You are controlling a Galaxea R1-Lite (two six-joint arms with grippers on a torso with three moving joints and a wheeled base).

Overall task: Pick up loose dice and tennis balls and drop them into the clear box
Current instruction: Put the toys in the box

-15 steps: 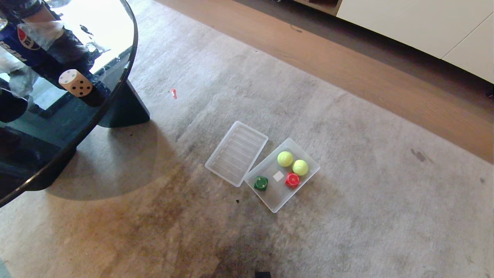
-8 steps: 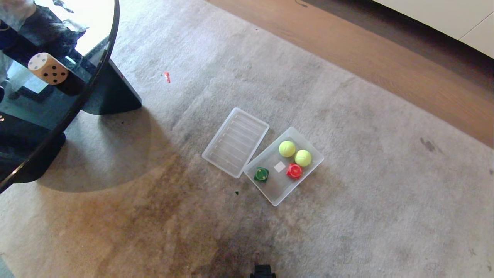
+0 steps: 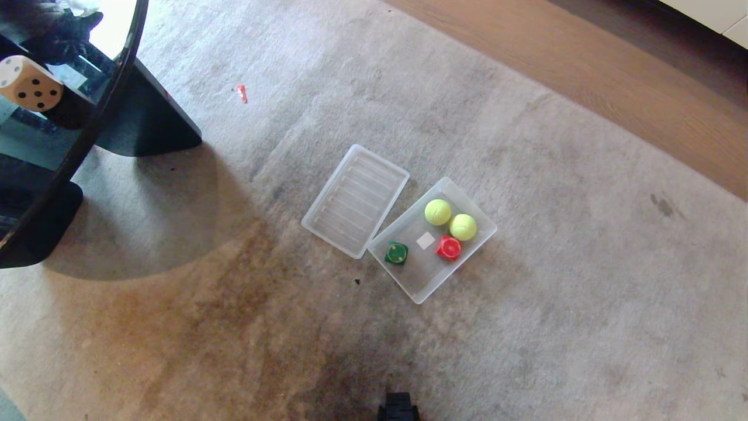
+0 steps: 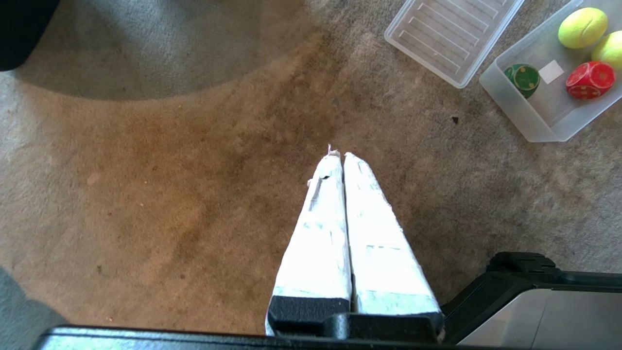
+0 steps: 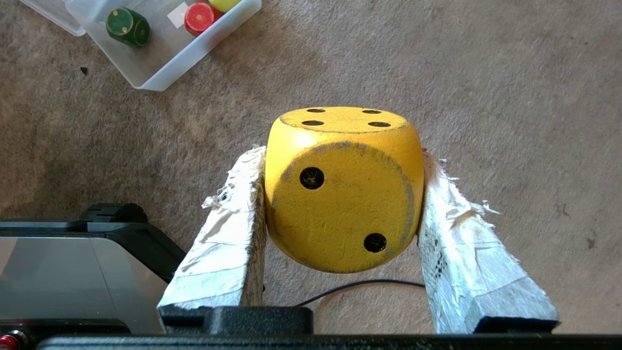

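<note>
Looks like a home living room. Worn grey carpet (image 3: 526, 304) across most of the frame, brownish stain lower left. Wood plank flooring (image 3: 613, 99) along the upper right, white cabinet fronts (image 3: 730, 17) at the far upper right corner. Round glossy black glass coffee table (image 3: 87, 134) on a dark wedge base, upper left, reflecting a bright window. Toys scattered about: tan die (image 3: 29, 85) on the table, balls and dice in a clear box (image 3: 429, 289) mid-frame.

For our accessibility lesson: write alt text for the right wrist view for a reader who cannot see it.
The right gripper grips a yellow die between its white-wrapped fingers above grey carpet. Farther off sits the clear box, with a green die and a red die inside.
</note>
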